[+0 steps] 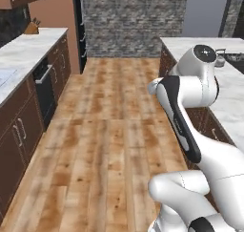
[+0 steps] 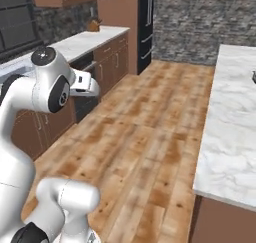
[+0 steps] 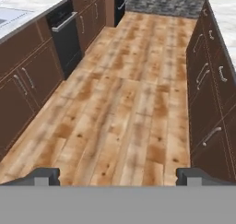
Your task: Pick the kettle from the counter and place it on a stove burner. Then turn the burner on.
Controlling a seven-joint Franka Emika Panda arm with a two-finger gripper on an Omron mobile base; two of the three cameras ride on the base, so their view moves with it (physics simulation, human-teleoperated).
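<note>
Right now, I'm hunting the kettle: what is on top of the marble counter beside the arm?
The kettle stands on the counter, beside the black cooktop; the arm's wrist covers its left side.

Soft, even light fills the rendered kitchen, with no hard shadows and no visible lamp. The wooden floor [image 1: 109,131] and marble counter [image 2: 232,127] look slightly blurred and low in detail; the far stone wall [image 1: 131,21] is grainy.

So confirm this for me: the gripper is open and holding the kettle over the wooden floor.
Wrong on one point: the gripper holds nothing. The hand view shows its fingertips wide apart with only wooden floor between them. The kettle sits on the counter, seen in the left base view. The gripper is open, over the floor.
</note>
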